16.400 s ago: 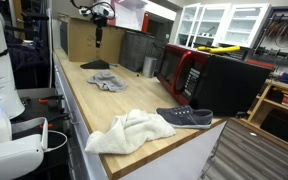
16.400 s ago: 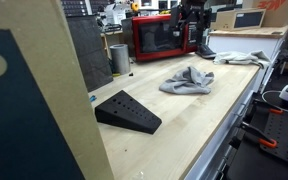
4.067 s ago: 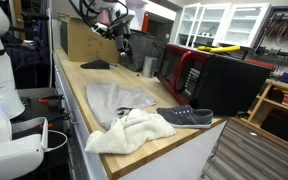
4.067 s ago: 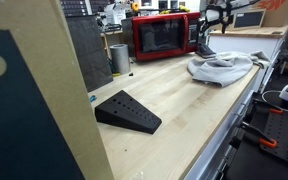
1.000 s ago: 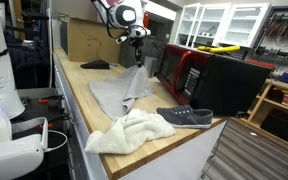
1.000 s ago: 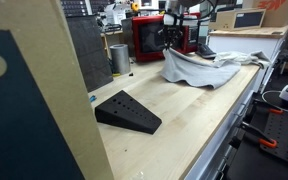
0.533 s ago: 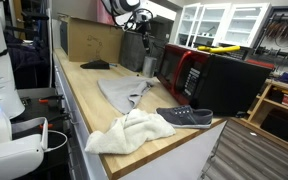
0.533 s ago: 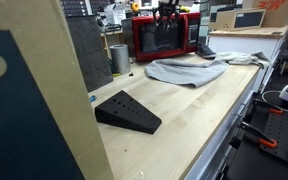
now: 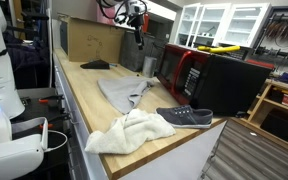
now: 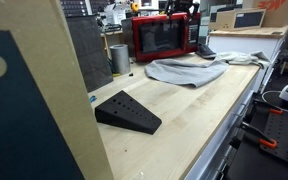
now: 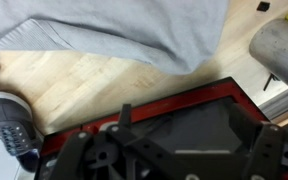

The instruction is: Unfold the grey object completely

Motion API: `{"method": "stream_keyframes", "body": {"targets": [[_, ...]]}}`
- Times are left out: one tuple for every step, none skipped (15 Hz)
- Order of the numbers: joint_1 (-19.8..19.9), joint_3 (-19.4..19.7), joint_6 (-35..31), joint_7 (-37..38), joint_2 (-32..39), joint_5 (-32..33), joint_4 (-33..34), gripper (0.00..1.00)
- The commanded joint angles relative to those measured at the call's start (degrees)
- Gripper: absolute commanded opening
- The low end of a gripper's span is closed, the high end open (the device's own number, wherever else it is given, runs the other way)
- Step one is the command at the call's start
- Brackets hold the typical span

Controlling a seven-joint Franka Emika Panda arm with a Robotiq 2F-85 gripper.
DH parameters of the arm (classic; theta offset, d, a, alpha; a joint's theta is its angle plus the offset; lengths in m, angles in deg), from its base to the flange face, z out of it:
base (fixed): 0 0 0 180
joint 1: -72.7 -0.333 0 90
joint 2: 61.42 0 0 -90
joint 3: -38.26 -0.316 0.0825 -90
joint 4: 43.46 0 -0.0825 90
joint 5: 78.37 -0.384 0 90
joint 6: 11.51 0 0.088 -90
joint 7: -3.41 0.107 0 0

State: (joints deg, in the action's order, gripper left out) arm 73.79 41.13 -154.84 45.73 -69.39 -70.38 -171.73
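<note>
The grey object (image 9: 123, 92) lies spread on the wooden counter, with a rumpled fold near its middle; it also shows in the exterior view (image 10: 187, 70) and across the top of the wrist view (image 11: 114, 30). My gripper (image 9: 140, 38) hangs well above the cloth's far end, over the red microwave, and sits at the top edge of the exterior view (image 10: 180, 12). In the wrist view the gripper (image 11: 184, 125) is open, its two dark fingers (image 11: 124, 115) wide apart with nothing between them.
A red microwave (image 9: 184, 68) stands at the counter's back beside a metal cup (image 9: 149, 65). A dark shoe (image 9: 184, 117) and a fluffy white towel (image 9: 130, 131) lie near the cloth's near end. A black wedge (image 10: 127, 112) and a cardboard box (image 9: 89, 40) stand farther off.
The gripper opened, let go of the cloth and rose toward the microwave. The cloth, lifted a second ago, dropped and now lies flat on the counter.
</note>
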Motion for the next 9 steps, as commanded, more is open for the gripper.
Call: {"method": "stream_keyframes", "body": {"targets": [[0.1,-1.07,8.97,-6.26,-8.96,-5.97,-6.22,1.0],[1.64,-1.89,5.04,-3.24,-3.92,-2.99,-2.65,1.0],[1.67,-2.16,7.18,-4.68,-5.69,-4.53,-3.76,1.0],[1.71,-2.41,7.97,-5.28,-7.03,-5.19,-4.65,1.0],[1.73,-2.53,8.15,-5.44,-7.83,-5.42,-5.26,1.0],[1.74,-2.55,8.15,-5.45,-8.14,-5.46,-5.56,1.0],[1.75,-2.56,8.15,-5.45,-8.17,-5.46,-5.71,1.0],[1.75,-2.56,8.15,-5.45,-8.16,-5.46,-5.81,1.0],[1.74,-2.56,8.15,-5.45,-8.14,-5.46,-5.85,1.0]]}}
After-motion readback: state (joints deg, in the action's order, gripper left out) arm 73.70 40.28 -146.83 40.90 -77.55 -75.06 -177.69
